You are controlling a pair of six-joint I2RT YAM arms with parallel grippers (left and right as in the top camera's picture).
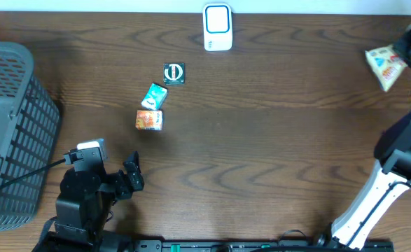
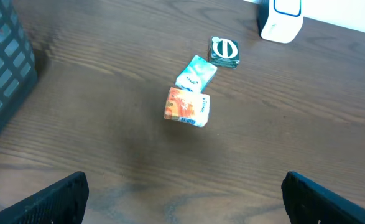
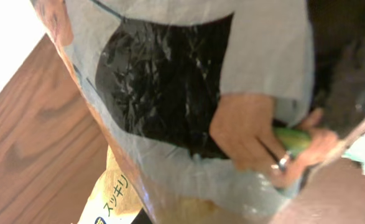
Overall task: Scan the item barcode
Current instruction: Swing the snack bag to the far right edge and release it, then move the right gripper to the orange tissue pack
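Note:
My right gripper (image 1: 405, 50) is at the table's far right edge, shut on a snack packet (image 1: 385, 65) with white, blue and orange print, held above the wood. That packet (image 3: 170, 81) fills the right wrist view and hides the fingers. The white barcode scanner (image 1: 218, 26) stands at the back centre, well to the left of the packet. My left gripper (image 1: 136, 174) is held high at the front left, open and holding nothing. In the left wrist view its jaws (image 2: 185, 205) stand wide apart over bare wood.
Three small items lie left of centre: a dark green packet (image 1: 174, 73), a teal packet (image 1: 154, 96) and an orange box (image 1: 149, 120). A grey mesh basket (image 1: 9, 126) fills the left edge. The right arm's white link (image 1: 363, 203) crosses the front right.

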